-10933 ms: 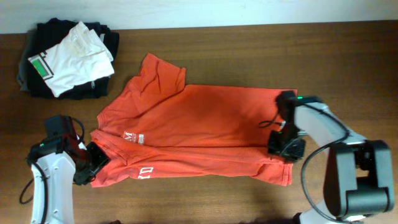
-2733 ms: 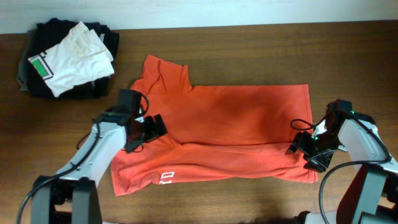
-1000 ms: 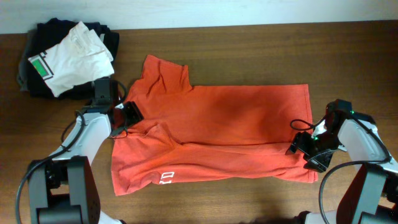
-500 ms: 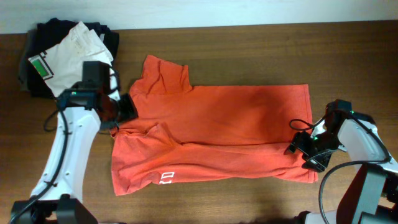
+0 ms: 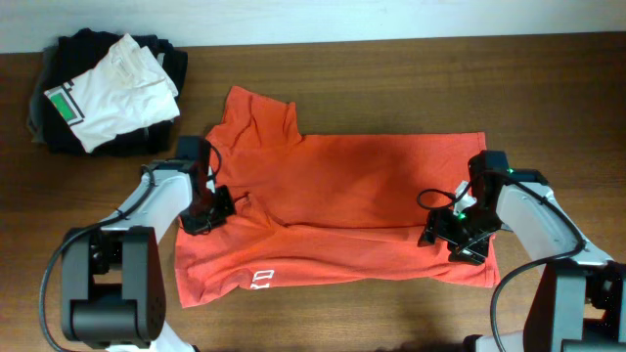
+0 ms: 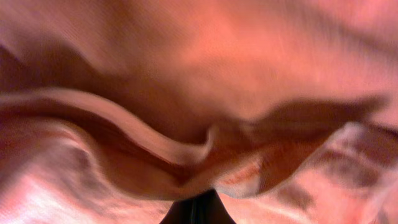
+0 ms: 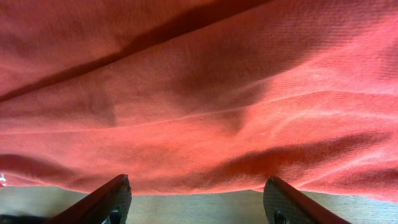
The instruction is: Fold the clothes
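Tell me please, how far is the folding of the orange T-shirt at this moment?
Done, it seems: one lengthwise fold; a crease runs along the T-shirt, which lies flat. In hand: the left gripper sits on the shirt's left edge, the right gripper, jaws open, near the hem end. Left: the upper sleeve sticks out, and the shirt is not yet folded crosswise into a compact stack.

Overhead view: even, soft light, everything sharp, only faint shadows under the arms (image 5: 147,200) on the tabletop (image 5: 391,78). Left wrist: pure blur, T-shirt (image 6: 199,93) cloth far too close. Right wrist: crisp weave, dark creases, fingers (image 7: 112,196) in shade.
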Controlling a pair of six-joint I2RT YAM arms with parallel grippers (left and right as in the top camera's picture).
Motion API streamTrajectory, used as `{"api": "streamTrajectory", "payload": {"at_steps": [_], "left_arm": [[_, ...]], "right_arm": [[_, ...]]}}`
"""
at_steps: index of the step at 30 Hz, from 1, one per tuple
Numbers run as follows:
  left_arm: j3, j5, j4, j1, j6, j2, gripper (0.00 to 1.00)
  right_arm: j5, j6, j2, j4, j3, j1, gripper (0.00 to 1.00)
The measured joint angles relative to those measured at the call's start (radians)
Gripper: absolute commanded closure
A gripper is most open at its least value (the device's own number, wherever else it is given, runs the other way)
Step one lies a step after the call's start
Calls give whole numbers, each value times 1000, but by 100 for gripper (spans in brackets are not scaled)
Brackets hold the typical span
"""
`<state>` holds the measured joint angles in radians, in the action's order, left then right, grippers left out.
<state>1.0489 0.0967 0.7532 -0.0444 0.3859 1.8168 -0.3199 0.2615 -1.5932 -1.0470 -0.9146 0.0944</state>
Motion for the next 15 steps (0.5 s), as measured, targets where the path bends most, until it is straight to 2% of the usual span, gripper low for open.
{"api": "streamTrajectory", "payload": {"at_steps": [6,10,11,13,15], "left_arm": [[0,-48,-80,66,0,0,97],[38,-79,-74,98,-8,10,93],[77,-88,-51,103,-13,13,100],[151,-98,22,106,-21,14,100],[255,-105,164,106,-27,14,98]], "right_arm": [[4,0,0,0,0,0,28],[5,0,0,0,0,0,27],[5,0,0,0,0,0,27],[8,0,0,0,0,0,28],[8,0,0,2,0,0,27]]}}
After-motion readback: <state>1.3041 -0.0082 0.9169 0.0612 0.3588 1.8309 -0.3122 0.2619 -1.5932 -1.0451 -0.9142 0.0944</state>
